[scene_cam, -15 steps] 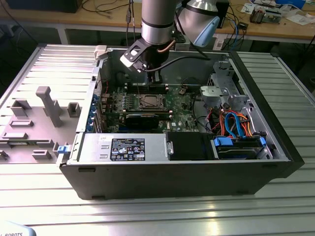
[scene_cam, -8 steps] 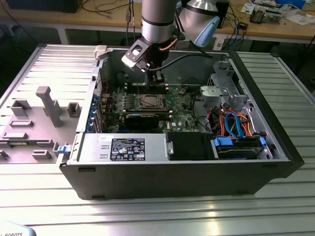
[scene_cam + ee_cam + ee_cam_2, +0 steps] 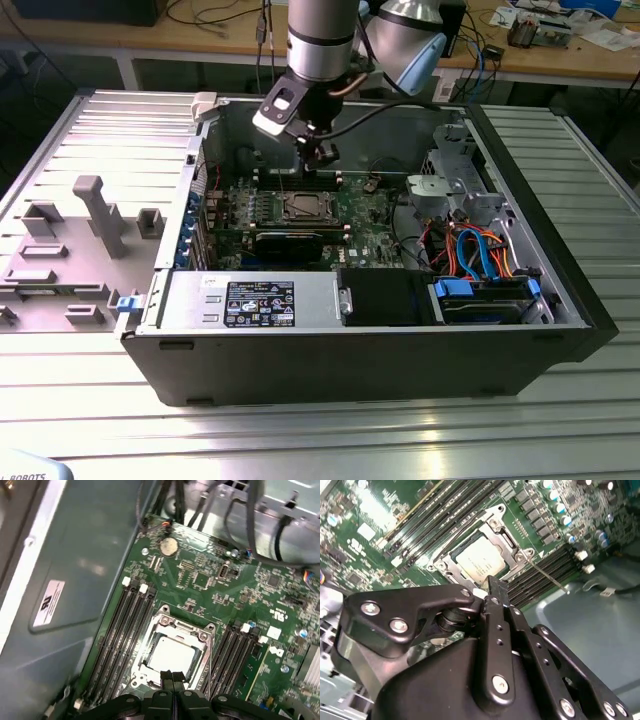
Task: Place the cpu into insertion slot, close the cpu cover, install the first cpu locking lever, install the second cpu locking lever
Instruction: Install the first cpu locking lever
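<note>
The small flat silver-topped cpu (image 3: 172, 655) lay in its slot, with the thin silver metal cpu cover (image 3: 177, 627) down around it. The black pincer (image 3: 172, 676) hung clenched and empty just above. 1 thin silver wire lever (image 3: 547, 575) stuck out loose. Pushing it down seemed the job in hand, and that would need a slow, steady press.

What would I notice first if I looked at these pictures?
The big black computer case, lying open on the metal table with a green motherboard inside. A robot arm reaches in from above, its gripper shut just over the socket. In both wrist views the shiny square cpu sits in that socket, framed by the silver cover.
</note>
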`<state>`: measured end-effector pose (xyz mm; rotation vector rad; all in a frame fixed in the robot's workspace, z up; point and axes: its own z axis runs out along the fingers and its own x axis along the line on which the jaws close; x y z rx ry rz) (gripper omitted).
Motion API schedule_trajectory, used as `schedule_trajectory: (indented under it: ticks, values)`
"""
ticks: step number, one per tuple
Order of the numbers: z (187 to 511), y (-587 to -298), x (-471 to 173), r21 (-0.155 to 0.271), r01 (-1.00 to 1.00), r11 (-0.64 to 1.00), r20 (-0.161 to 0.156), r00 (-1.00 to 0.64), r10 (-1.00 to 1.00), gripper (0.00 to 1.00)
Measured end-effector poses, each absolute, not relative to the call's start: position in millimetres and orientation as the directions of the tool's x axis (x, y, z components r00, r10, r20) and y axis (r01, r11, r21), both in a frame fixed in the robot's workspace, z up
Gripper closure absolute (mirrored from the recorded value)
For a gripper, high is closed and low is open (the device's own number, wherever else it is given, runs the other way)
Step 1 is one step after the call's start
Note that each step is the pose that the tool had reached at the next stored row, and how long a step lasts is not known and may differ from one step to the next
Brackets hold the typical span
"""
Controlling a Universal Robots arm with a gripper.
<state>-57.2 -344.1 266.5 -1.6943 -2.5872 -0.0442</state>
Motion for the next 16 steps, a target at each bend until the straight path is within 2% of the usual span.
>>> schedule_trajectory:
  ticks: [2,16]
  values:
    - [266.5,-344.1,-57.2,-0.003,0.896,0.444,0.056,-0.443,0.895,0.89]
    - [266.5,-344.1,-57.5,-0.003,0.894,0.447,0.056,-0.446,0.893,0.89]
